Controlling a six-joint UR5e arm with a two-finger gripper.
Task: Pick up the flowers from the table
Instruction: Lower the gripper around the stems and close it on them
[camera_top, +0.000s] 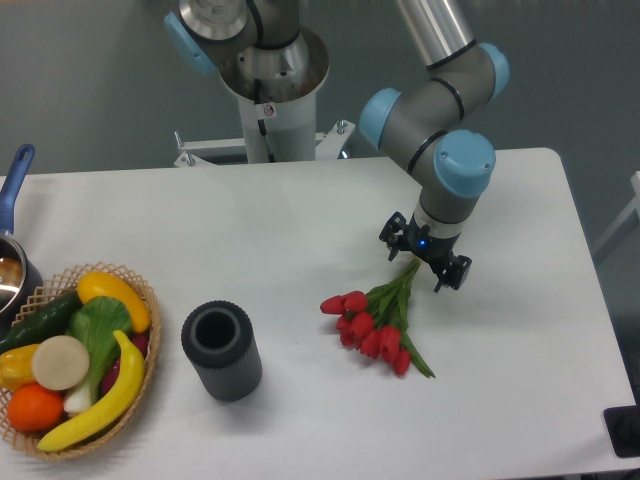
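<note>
The flowers (378, 325) are seen lying on the white surface (300, 230), not yet lifted. Above their stem end the fingers (424, 262) are spread wide, straddling the stems; closing and raising are left. Beyond, a grey floor is seen past the table's edge

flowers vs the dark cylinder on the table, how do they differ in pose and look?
The flowers lie flat on the table, stems running up toward the gripper; the dark cylinder stands upright with its opening facing up. The flowers are red and green; the cylinder is plain dark grey. The flowers sit right under the gripper; the cylinder stands apart, well to the left. Both rest on the white table.
</note>
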